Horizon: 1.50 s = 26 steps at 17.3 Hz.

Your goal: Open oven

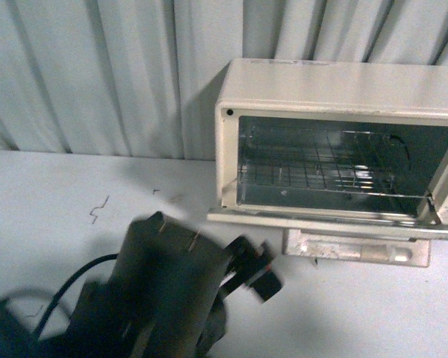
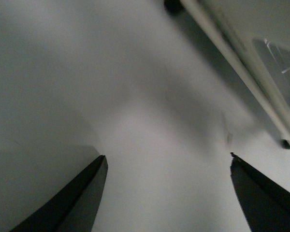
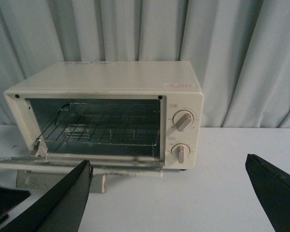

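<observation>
The cream-white oven (image 1: pixel 336 86) stands at the back right of the white table, its drop-down door (image 1: pixel 336 224) only partly open with the beige bar handle (image 1: pixel 358 250) at its front edge. The wire rack (image 1: pixel 321 168) shows inside. In the right wrist view the oven (image 3: pixel 111 77) shows with its open door (image 3: pixel 77 166), rack (image 3: pixel 101 128) and two round knobs (image 3: pixel 182 121). My left gripper (image 1: pixel 250 268) is open and empty, blurred, low over the table left of the door; in its wrist view (image 2: pixel 168 157) the door's edge (image 2: pixel 232 63) runs past. My right gripper (image 3: pixel 169 166) is open and empty, well back from the oven.
Pale pleated curtains (image 1: pixel 97 67) hang behind the table. A small dark wire scrap (image 1: pixel 98 209) lies on the white table top (image 1: pixel 52 186) at the left. A black cable (image 1: pixel 75 280) runs along my left arm.
</observation>
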### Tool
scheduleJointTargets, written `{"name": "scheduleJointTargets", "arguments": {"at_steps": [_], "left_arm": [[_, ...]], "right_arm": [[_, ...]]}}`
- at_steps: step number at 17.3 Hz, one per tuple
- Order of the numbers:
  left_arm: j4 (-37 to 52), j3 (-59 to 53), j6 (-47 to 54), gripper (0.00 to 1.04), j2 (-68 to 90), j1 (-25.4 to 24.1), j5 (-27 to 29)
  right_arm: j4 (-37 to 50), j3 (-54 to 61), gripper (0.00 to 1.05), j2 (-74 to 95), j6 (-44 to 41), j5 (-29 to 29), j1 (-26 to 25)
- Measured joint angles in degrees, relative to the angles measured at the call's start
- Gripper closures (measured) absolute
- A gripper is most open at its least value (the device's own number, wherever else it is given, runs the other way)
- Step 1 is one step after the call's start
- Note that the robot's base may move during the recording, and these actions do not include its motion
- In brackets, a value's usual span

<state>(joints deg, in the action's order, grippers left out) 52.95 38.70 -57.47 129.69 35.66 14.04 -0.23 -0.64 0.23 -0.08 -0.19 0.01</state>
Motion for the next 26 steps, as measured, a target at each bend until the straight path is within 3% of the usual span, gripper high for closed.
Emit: {"name": "scheduleJointTargets", "arguments": {"at_steps": [1, 2, 4, 5, 8, 14, 17, 18, 22, 26], "left_arm": [[9.4, -8.0, 15.4, 0.38, 1.4, -1.5, 10.4], [16.5, -17.3, 28.9, 0.50, 1.0, -5.7, 15.3], [21.4, -25.8, 40.7, 0.64, -1.5, -11.0, 14.3], [21.0, -29.6, 47.1, 0.75, -5.1, -12.4, 10.5], [20.6, -37.2, 54.8, 1.03, -16.8, -17.6, 4.2], [20.6, -39.3, 56.5, 1.03, -53.2, -26.2, -4.7], [-0.5, -39.3, 56.5, 1.03, -79.7, -29.9, -8.2], [-8.2, -39.3, 56.5, 1.03, -87.6, -34.9, -13.1], [-29.8, -38.8, 56.5, 1.03, -107.1, -35.5, -14.0], [-38.2, -38.7, 56.5, 1.03, -115.0, -35.5, -14.0]], "right_arm": [[0.2, 0.0, 0.06, 0.0, 0.0, 0.0, 0.0], [-0.1, 0.0, 0.06, 0.0, 0.0, 0.4, 0.0], [0.0, 0.0, 0.06, 0.0, 0.0, 0.4, 0.0], [0.0, 0.0, 0.06, 0.0, 0.0, 0.2, 0.0], [0.0, 0.0, 0.06, 0.0, 0.0, 0.2, 0.0], [0.0, 0.0, 0.06, 0.0, 0.0, 0.2, 0.0], [0.0, 0.0, 0.06, 0.0, 0.0, 0.2, 0.0], [0.0, 0.0, 0.06, 0.0, 0.0, 0.2, 0.0], [0.0, 0.0, 0.06, 0.0, 0.0, 0.2, 0.0], [0.0, 0.0, 0.06, 0.0, 0.0, 0.2, 0.0]]}}
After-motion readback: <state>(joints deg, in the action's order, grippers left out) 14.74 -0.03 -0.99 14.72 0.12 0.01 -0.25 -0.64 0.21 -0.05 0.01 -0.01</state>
